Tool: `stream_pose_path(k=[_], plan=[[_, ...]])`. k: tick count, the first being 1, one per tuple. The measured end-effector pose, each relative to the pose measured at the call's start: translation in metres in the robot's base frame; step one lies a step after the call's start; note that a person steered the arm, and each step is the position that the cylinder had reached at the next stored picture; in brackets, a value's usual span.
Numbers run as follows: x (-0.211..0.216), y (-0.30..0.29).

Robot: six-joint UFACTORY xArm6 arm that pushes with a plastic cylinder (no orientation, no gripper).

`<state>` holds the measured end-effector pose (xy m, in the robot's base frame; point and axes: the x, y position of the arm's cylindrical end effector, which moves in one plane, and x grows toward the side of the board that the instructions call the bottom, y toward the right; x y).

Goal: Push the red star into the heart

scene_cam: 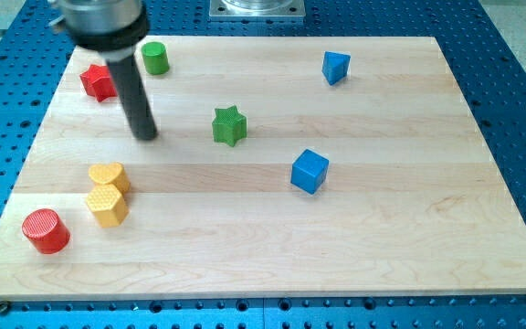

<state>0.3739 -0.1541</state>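
Observation:
The red star (98,81) lies near the board's upper left corner, partly behind my rod. The yellow heart (109,175) lies lower on the left side, touching a yellow hexagon (107,205) just below it. My tip (145,136) rests on the board to the lower right of the red star and above the heart, touching neither.
A green cylinder (155,58) stands right of the red star. A green star (229,125) is near the middle. A blue cube (309,171) is right of centre, another blue block (335,67) at upper right. A red cylinder (46,230) sits at lower left. The wooden board (382,238) lies on a blue perforated table.

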Motion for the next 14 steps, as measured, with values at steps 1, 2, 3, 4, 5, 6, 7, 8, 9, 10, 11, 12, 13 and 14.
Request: stream_pose_path(k=[1,2,3,4,5,6,7,8,9,10,11,12,13,14], plan=[[-0.049,-0.006],[-0.063,-0.018],[-0.088,-0.036],[-0.096,-0.074],[-0.088,-0.106],[-0.069,-0.083],[-0.054,-0.040],[-0.049,-0.021],[-0.005,-0.021],[0.054,-0.021],[0.098,-0.021],[0.103,-0.014],[0.052,0.015],[-0.002,0.040]])
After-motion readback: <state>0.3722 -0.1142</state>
